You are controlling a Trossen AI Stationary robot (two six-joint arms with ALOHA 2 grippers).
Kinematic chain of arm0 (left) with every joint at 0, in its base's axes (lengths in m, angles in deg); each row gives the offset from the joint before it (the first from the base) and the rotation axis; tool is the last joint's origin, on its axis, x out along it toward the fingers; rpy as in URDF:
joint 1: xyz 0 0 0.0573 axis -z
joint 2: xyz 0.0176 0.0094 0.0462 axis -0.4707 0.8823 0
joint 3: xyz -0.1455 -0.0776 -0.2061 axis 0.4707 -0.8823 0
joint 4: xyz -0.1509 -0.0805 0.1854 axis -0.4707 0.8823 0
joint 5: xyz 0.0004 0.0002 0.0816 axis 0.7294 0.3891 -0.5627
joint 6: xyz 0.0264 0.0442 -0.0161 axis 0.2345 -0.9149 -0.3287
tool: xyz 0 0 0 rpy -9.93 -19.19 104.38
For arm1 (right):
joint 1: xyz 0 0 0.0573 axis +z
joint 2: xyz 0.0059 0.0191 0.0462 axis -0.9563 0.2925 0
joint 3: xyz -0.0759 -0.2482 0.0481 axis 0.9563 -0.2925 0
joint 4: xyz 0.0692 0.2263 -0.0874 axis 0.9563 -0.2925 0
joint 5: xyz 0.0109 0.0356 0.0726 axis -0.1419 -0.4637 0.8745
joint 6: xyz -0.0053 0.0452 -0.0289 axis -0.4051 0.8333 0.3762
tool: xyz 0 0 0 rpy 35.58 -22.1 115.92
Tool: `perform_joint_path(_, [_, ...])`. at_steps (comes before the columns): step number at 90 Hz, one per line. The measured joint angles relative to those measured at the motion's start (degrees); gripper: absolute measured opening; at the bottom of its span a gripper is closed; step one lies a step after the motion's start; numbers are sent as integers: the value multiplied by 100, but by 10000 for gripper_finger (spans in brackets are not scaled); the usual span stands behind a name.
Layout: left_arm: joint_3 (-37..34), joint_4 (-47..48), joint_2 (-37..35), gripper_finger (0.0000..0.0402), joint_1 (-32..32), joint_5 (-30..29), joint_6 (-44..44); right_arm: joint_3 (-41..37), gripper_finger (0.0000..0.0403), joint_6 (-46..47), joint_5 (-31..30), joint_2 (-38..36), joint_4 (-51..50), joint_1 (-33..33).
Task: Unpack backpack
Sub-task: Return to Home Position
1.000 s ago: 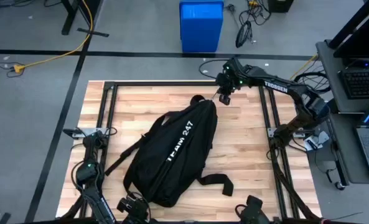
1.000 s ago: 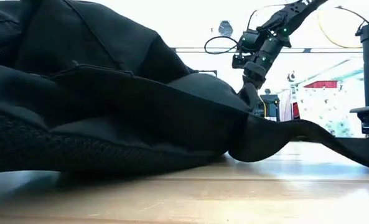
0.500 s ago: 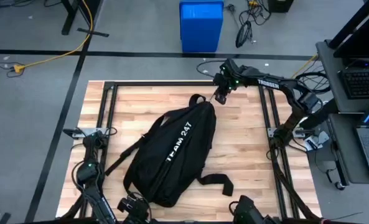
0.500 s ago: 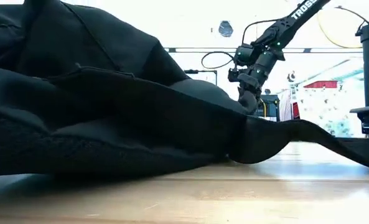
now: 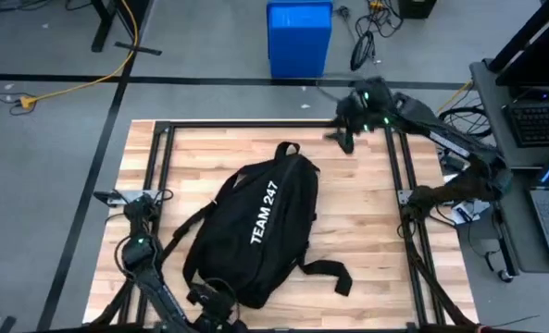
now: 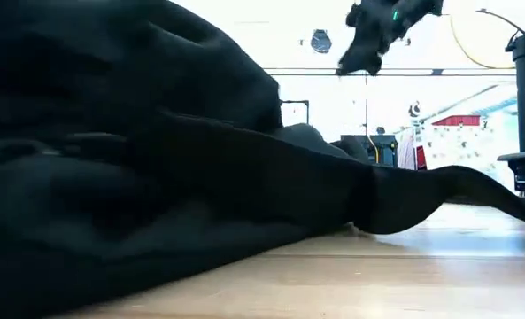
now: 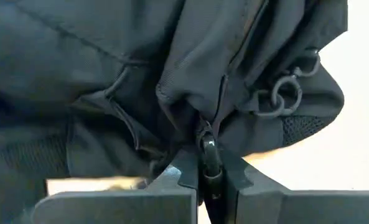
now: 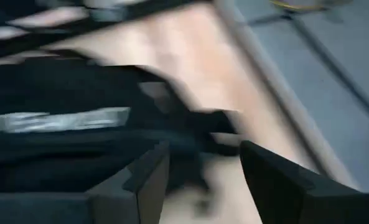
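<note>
**We pinch the bag's near end; the other fingers hang spread and empty.**

Our left gripper (image 7: 209, 169) has its fingers drawn narrow on a zip pull of the backpack (image 5: 255, 222), right at a zip seam on the end nearest the robot. Our right gripper (image 8: 203, 152) holds its fingers wide with nothing between them, raised above the far right corner of the table (image 5: 371, 217) and clear of the bag. The backpack lies slantwise across the middle of the table, lettering up, with one strap (image 5: 325, 270) trailing out to the side. We judge it soft and slumping. The cloth will fold and slide under a pinch, and the bulk looks full enough to drag. The carry loop (image 5: 288, 148) at its far end, or a zip pull, looks the surest hold.
</note>
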Motion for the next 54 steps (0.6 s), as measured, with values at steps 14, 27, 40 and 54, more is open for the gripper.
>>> perform_joint_path(14, [0,14,-174,1,-348,-317,-794,-319,184,459,42,-835,-223,1462])
perform_joint_path(27, [1,34,-413,1,-593,-858,-1460,-931,176,1030,-1,-1344,176,3026])
perform_joint_path(40, [133,31,-707,1,-847,-1412,-2228,-1687,174,1189,-669,-1587,933,4459])
perform_joint_path(54, [269,36,-951,1,-1131,-1797,-2895,-2523,174,1618,-1233,-1460,2418,5537])
